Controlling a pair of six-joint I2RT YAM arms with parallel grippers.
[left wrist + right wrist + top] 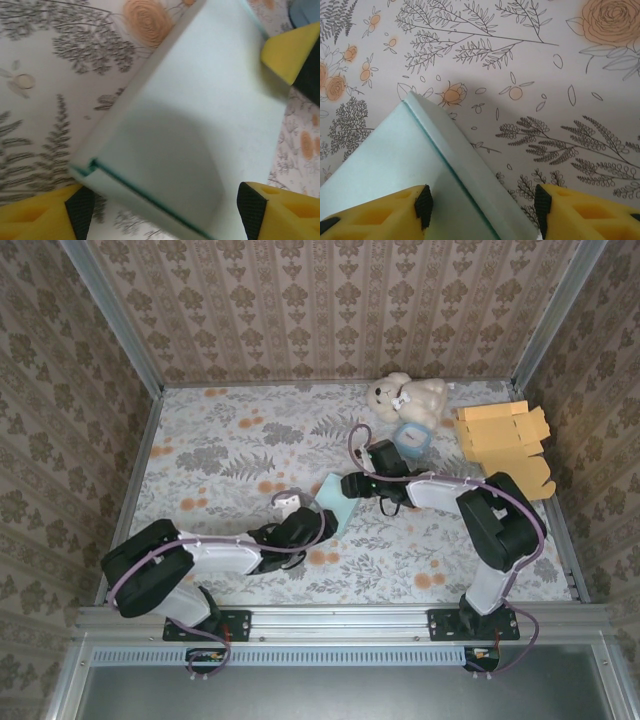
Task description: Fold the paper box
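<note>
The yellow-padded left gripper (160, 205) and right gripper (480, 205) are set about a pale mint folded paper box (338, 504) at mid-table.
The left jaws are spread either side of the box's corner; whether it is pinched cannot be told. The right jaws are spread astride its folded edge. Farther back on the floral-printed table (220, 450), a cream teddy bear (405, 395) is seen.

Seen from above, the table (220, 440) lies bare from ten to twelve o'clock of the paper box (335, 502), room enough to reach straight through. At one o'clock a teddy bear (405, 398) and a blue cup (411, 440) stand near; at two o'clock stacked orange cardboard (500, 435) fills the corner. The right arm (440, 490) bars three o'clock, the left arm (225, 556) eight o'clock. Walls (300, 310) close three sides.
</note>
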